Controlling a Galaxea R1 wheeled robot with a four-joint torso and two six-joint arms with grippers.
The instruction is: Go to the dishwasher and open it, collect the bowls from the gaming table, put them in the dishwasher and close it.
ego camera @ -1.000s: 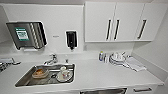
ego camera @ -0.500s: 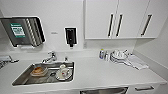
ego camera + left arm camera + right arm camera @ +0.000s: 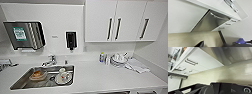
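No legible text, brand, number or sign found. A green label on the wall dispenser carries print too blurred to read. Bottle labels on the surface likewise unreadable.

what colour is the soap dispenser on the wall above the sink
Black, on the white wall; the soap dispenser shows best in the head view.

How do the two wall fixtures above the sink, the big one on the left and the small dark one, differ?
The paper towel dispenser is wide and metallic grey with a green label; the soap dispenser is narrow, upright and black. The paper towel dispenser hangs over the sink's left end, the soap dispenser to the right of the tap. Both are fixed to the white wall above the counter.
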